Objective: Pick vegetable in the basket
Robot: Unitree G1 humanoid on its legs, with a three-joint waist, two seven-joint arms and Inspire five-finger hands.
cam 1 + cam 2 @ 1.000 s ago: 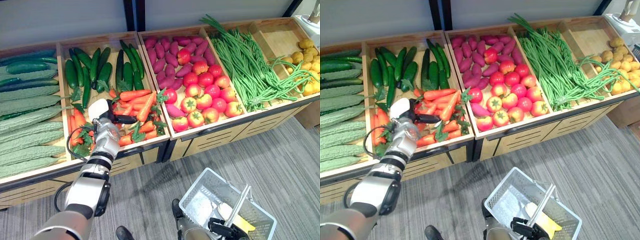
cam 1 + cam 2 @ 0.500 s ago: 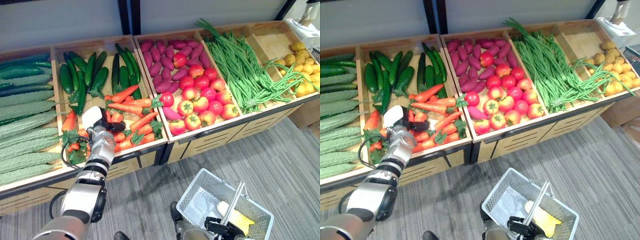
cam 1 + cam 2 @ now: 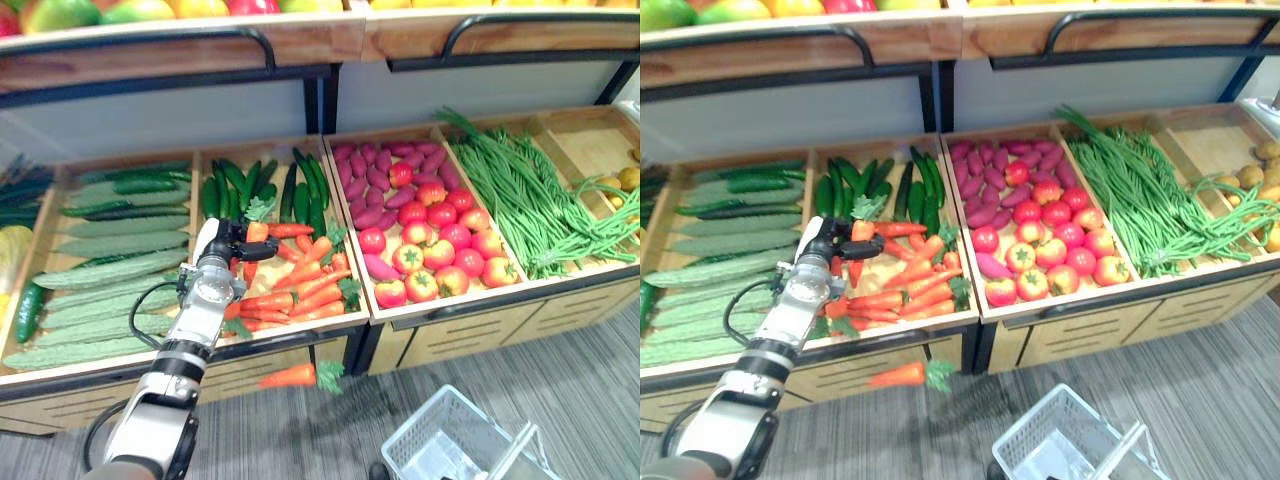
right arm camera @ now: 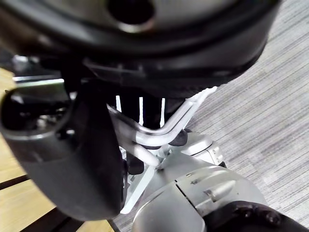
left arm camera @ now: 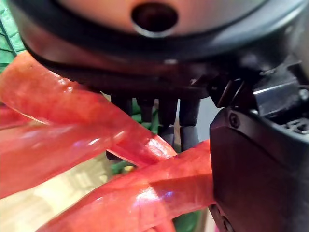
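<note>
**Centre-left of the frame: left hand closed on one carrot above its crate**

Across the middle of the head views runs the wooden stand [image 3: 460, 340]. Its crates hold, from left to right, cucumbers [image 3: 225, 185], carrots, tomatoes [image 3: 440, 245] and long beans [image 3: 520, 200]. At the lower right we see the white wire basket [image 3: 413, 424] over the grey floor. The right wrist view shows the right hand [image 4: 67, 159] with its fingers curled round the basket's handle [image 4: 161, 129].

Left of centre lies the carrot heap [image 3: 300, 290]. A stray carrot [image 3: 288, 376] is in mid-air in front of the crate, at lower centre. At the heap's upper left edge, the left hand [image 3: 222, 243] has fingers and thumb wrapped about a single carrot [image 3: 255, 232], leafy top uppermost. In the left wrist view, orange bodies cross between the fingers [image 5: 159, 108] and the thumb.

Handling, as we judge it: the carrot looks light and stiff. Its glossy skin is probably slippery, and its taper may let it slide out tip-first. We would grip it across the thick shoulder just below the leaves. We would not grip it by the soft leaves, which would give way.
</note>
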